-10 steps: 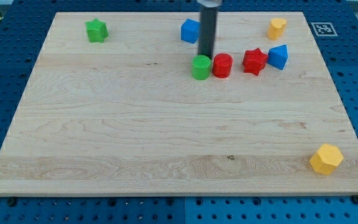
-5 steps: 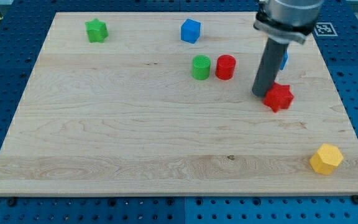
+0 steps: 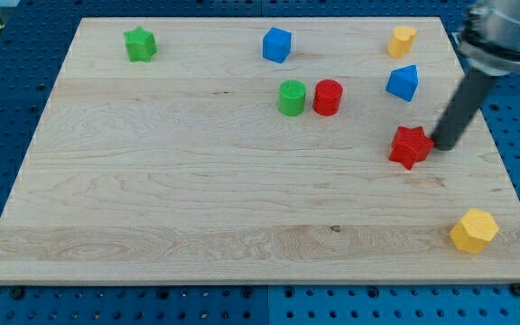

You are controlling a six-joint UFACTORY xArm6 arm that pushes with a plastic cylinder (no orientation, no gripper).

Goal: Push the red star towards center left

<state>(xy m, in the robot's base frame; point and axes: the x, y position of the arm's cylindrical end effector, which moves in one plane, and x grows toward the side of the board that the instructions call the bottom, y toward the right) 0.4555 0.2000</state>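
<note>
Wooden board (image 3: 197,190) carries green star (image 3: 139,43), red star (image 3: 410,146), yellow hexagon (image 3: 473,230).

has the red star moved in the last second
Yes. The red star has slid down and to the view's right: it was level with the red cylinder, beside the blue block, and now lies below both. My tip sits at its right edge.

Red star (image 3: 410,145): small, bright red, lying flat on wooden board (image 3: 197,181). We place it in board's right half, about mid-height, well short of right edge. Points intact, one toward view's bottom.
</note>
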